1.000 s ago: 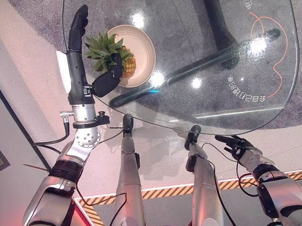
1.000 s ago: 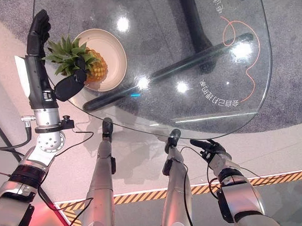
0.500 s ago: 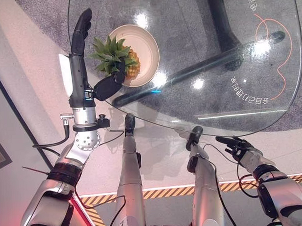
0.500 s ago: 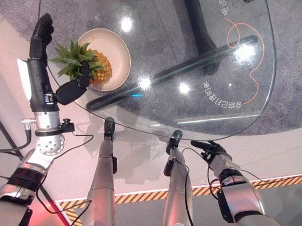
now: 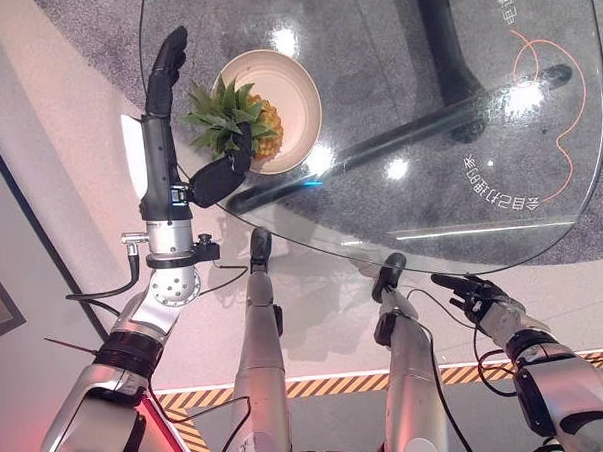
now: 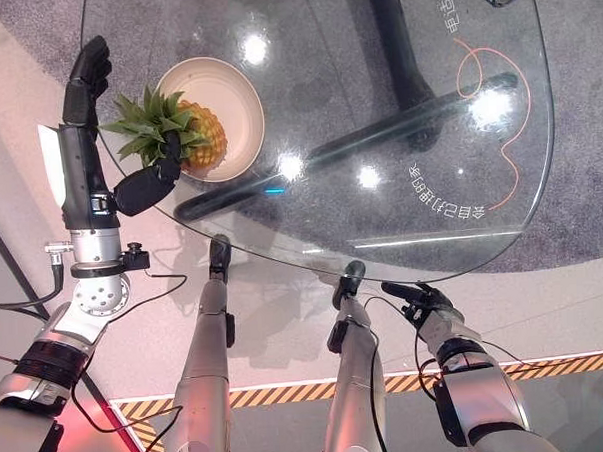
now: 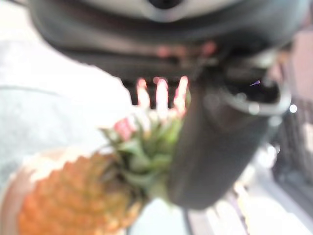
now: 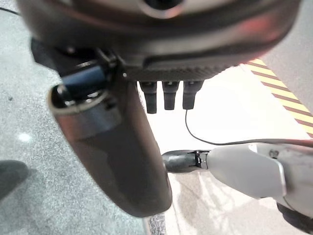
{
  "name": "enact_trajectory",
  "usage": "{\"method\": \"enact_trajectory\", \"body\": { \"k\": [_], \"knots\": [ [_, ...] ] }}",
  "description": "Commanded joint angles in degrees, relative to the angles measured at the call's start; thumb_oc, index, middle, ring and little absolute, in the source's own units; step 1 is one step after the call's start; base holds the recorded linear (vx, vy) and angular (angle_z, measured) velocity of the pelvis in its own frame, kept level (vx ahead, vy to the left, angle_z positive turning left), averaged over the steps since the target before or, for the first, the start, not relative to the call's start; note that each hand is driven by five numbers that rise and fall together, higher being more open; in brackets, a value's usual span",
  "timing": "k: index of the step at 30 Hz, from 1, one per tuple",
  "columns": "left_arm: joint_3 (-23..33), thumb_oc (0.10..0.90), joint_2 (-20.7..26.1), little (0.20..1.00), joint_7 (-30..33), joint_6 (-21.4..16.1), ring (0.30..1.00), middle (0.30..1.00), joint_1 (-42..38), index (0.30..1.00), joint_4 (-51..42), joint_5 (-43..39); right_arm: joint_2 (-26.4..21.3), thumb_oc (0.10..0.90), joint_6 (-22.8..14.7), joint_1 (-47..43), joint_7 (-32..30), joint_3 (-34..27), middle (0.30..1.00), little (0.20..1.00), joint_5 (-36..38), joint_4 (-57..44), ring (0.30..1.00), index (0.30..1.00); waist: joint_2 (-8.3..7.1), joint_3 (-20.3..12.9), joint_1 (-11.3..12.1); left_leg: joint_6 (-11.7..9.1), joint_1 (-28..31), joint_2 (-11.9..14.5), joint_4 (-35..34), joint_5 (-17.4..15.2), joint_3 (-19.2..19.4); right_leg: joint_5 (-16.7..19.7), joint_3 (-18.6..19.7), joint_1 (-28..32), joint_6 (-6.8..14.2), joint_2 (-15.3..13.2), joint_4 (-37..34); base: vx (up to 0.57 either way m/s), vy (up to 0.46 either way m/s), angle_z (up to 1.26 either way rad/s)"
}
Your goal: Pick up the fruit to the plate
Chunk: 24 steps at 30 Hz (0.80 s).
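Left eye view: pineapple (image 5: 248, 136) lying on plate (image 5: 293, 86); your left hand (image 5: 178, 141), fingers straight, has its thumb at the crown; standing the pineapple up remaining.

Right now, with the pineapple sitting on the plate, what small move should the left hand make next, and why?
Probably move the left hand right, toward the plate, pushing the leafy crown with the thumb to stand the pineapple up. The fruit already lies on the plate, its leafy crown over the rim, and the fingers are straight, with the thumb alone by the leaves, so the thumb can do the pushing.

Probably a demo hall or lab: round glass tabletop (image 5: 430, 180) on grey carpet (image 5: 93, 25), pale floor with yellow-black hazard tape (image 5: 318, 385).
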Motion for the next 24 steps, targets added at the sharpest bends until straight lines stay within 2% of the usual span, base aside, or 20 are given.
{"method": "enact_trajectory", "body": {
  "k": [1, 24],
  "knots": [
    [-0.57, 0.800, 1.29, 0.900, 0.82, -4.22, 0.900, 0.900, -1.34, 0.900, -6.95, 1.94, -5.07, 0.800, -0.83, 3.03, -0.76, -2.46, 0.900, 0.900, -0.14, 0.84, 0.900, 0.900, 0.98, -1.30, 0.63, 4.43, 0.48, -1.00, 5.96, -7.64, 2.17, 3.63, -3.01, 1.06, -0.92, 0.00, -3.89, 0.00, 0.002, 0.08],
    [-0.48, 0.800, 2.18, 0.900, -2.96, -5.97, 0.900, 0.900, -2.86, 0.900, -14.18, -1.23, -4.20, 0.800, -1.23, 3.03, -0.42, -2.70, 0.900, 0.900, 0.39, 1.14, 0.900, 0.900, 0.34, -1.30, 0.67, 4.69, 0.29, -1.07, 5.41, -6.99, 1.68, 4.65, -3.18, 1.39, -0.69, 0.17, -4.84, 0.00, 0.000, 0.00]
  ]
}}
